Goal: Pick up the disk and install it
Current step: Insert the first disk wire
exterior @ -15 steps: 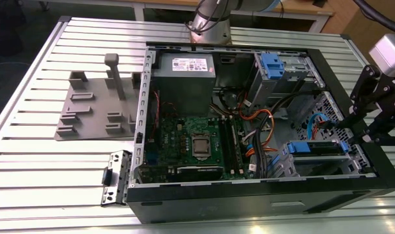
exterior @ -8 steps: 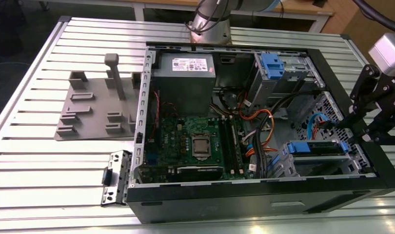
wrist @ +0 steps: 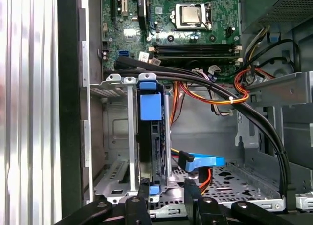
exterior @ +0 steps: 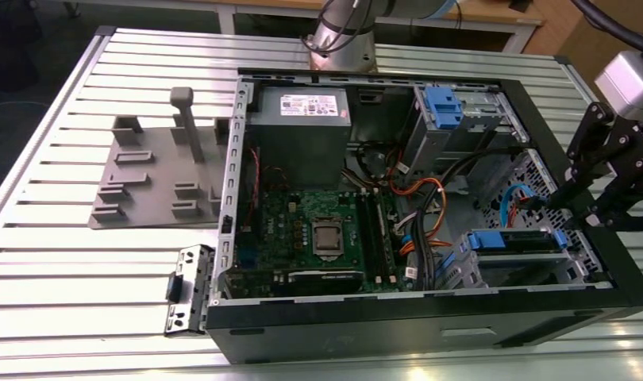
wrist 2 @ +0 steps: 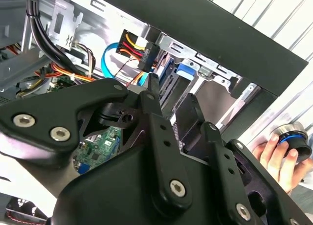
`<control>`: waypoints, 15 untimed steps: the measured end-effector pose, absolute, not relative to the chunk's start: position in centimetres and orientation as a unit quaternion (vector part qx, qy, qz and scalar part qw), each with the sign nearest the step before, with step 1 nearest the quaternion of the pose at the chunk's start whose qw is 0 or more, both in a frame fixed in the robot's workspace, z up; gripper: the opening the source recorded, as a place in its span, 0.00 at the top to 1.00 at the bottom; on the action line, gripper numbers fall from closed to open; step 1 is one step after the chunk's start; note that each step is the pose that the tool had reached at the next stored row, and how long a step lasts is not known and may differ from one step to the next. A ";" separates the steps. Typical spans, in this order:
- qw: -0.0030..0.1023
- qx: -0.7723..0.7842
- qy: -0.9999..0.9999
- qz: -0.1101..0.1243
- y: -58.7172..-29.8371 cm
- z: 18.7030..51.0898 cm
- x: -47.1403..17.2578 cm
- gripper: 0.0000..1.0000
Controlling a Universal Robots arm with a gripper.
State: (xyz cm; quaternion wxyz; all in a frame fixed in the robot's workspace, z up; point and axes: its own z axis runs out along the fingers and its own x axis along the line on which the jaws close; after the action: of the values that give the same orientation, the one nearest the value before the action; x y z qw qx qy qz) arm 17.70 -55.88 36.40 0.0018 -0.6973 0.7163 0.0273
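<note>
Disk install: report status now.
Gripper at the case's edge, nothing in it. Disk on edge in the drive cage, blue carrier showing. Cables cross above the cage; a hand nearby.

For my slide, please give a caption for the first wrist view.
Gripper above the blue-framed disk standing in its cage inside the computer case.

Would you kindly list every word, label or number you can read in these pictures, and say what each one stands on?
None can be read.
White sticker on the grey power supply box: print too small to read.
Green motherboard: markings too small to read.
Blue carrier of the disk in the drive cage: no print seen.
Gripper hanging over the cage: no lettering seen.
</note>
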 end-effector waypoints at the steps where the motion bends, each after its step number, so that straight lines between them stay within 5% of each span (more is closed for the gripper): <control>1: 0.002 -0.697 0.716 0.027 -55.8 36.4 17.7 0.59; 15: 0.002 -0.697 0.716 0.027 -54.3 36.1 17.8 0.59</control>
State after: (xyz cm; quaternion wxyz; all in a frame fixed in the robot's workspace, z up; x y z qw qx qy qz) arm 17.81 -54.25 36.06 0.0019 -0.6974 0.7162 0.0273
